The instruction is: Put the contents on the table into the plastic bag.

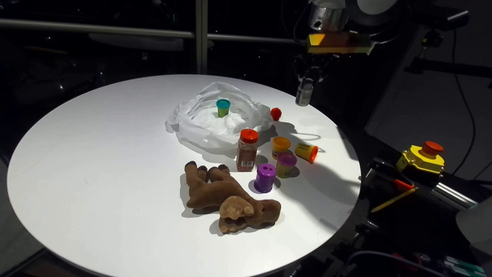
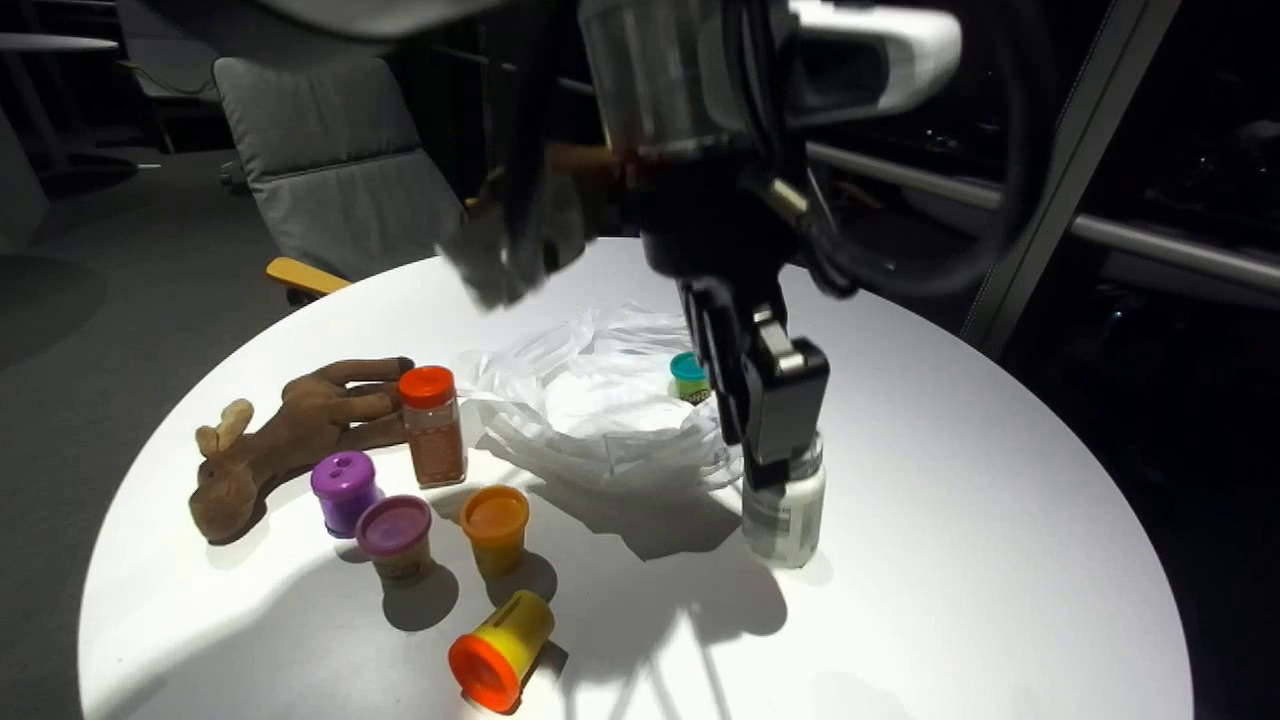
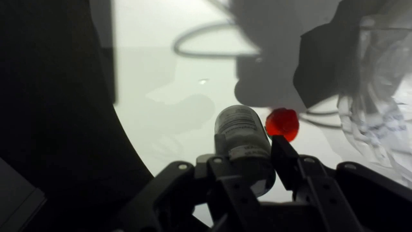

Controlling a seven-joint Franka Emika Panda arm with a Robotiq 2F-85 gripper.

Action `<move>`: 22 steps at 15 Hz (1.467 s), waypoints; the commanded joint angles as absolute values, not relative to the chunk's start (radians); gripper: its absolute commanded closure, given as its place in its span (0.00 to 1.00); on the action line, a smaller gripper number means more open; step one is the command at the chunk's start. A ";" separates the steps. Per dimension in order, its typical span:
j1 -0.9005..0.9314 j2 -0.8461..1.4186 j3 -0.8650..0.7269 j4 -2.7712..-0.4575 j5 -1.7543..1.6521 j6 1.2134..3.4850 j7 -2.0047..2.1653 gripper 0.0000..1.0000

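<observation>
Gripper: my gripper (image 3: 248, 148) is closed around a small labelled supplement bottle (image 1: 303, 95), one finger on each side toward its upper end. The bottle is base down, close to upright, and appears clear of the table (image 1: 96, 165).

Receiving point: in an exterior view the whitish plastic bag (image 1: 205, 139) lies left of the bottle, on the table's far half, mouth spread upward. A green tub with a teal lid (image 1: 223, 110) stands inside. A small red piece (image 3: 282, 124), kind undetermined, sits just beside the bag, on its right.

Outstanding, outside the bag and nearer: red-capped spice jar (image 1: 246, 156), purple container with a two-holed lid (image 1: 265, 179), purple-lidded tub (image 1: 285, 168), orange-lidded tub (image 1: 281, 148), yellow tub on its side (image 1: 306, 152), brown plush moose (image 1: 217, 194).

Step in hand, in my judgement: carry the bottle left and deposit it. I should raise it so the base passes over the red piece and the rim, stop right of the teal-lidded tub, lower until the base meets film, then part the fingers only slightly. Withdraw straight up; film this thin would likely snag.
</observation>
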State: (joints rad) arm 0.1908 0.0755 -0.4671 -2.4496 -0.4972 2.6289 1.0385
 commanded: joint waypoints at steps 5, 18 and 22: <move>0.065 0.069 -0.147 -2.280 -0.210 2.542 0.858 0.86; 0.136 0.514 -0.155 -1.981 -0.168 2.657 0.857 0.85; 0.155 0.584 -0.234 -1.952 -0.181 2.696 0.855 0.85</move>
